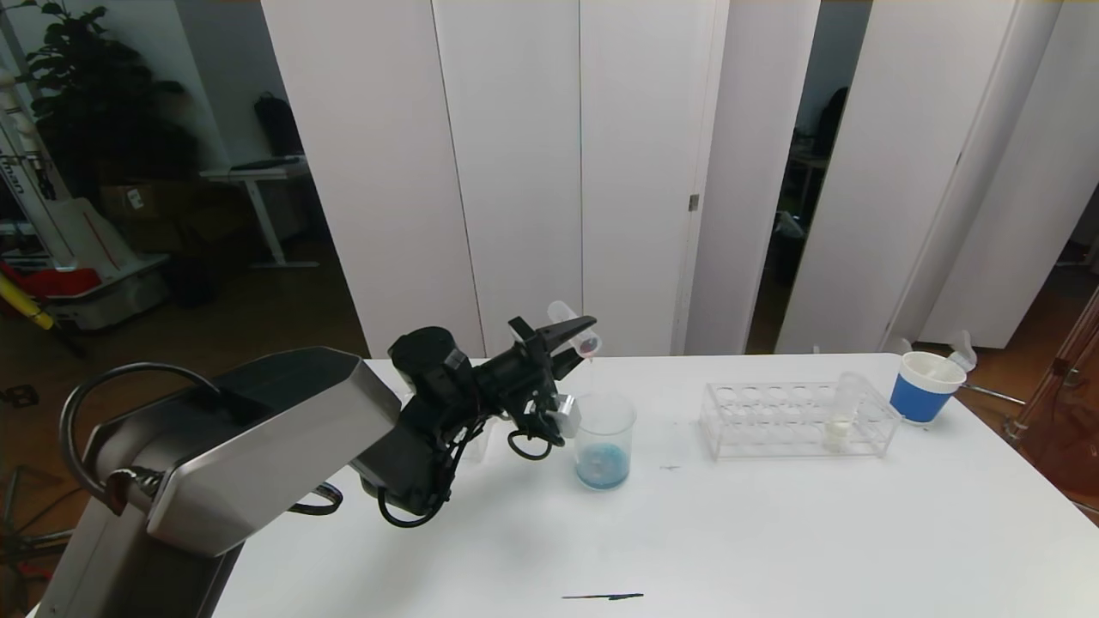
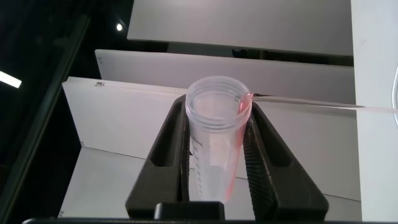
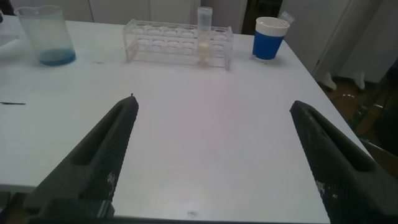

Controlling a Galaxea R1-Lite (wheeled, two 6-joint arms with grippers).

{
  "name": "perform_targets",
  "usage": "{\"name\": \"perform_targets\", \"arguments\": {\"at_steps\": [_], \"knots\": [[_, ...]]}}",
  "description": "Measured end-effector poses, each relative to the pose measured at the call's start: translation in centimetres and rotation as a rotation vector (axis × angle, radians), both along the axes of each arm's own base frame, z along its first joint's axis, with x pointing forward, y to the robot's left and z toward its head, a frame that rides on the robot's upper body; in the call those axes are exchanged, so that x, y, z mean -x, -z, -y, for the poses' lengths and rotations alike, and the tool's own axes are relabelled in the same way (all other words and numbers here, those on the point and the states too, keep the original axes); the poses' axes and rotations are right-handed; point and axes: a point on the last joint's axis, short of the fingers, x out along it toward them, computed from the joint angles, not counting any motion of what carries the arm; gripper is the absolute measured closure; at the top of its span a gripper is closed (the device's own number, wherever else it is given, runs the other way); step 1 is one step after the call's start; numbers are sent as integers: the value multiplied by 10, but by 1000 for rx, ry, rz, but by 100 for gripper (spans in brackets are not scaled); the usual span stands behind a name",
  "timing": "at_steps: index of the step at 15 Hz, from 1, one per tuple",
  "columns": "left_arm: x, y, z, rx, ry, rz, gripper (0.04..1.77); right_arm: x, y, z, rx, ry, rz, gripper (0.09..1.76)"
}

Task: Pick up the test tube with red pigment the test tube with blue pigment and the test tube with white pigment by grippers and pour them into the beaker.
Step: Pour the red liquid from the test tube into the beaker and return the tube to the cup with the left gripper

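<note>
Left hand [image 1: 577, 336] up above the beaker [image 1: 604, 439], shut tight on a tipped tube with red pigment [image 1: 573, 330], mouth pointing down toward the beaker. Blue pigment lying at the bottom of the beaker. Tube with white pigment [image 1: 840, 422] standing in the clear rack [image 1: 794, 418] on the table [image 1: 773, 532]. Right hand [image 3: 211, 155] wide open, low over the table, holding nothing.

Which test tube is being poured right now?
The tube with red pigment, tilted over the beaker in the left end effector; the white-pigment tube stands in the rack.
</note>
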Motion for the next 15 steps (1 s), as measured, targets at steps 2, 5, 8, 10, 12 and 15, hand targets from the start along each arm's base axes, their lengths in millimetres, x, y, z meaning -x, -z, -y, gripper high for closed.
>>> {"name": "perform_targets", "arguments": {"at_steps": [2,5,8,10,12,15], "knots": [[0,-1,0,1,0,1,121,0,0,0,0,-1,0,10],[0,-1,0,1,0,2,121,0,0,0,0,0,0,10],[1,-2,0,1,1,3,121,0,0,0,0,0,0,10],[1,-3,0,1,1,5,121,0,0,0,0,0,0,10],[1,-3,0,2,1,7,121,0,0,0,0,0,0,10],[2,-5,-1,2,1,10,121,0,0,0,0,0,0,10]]}}
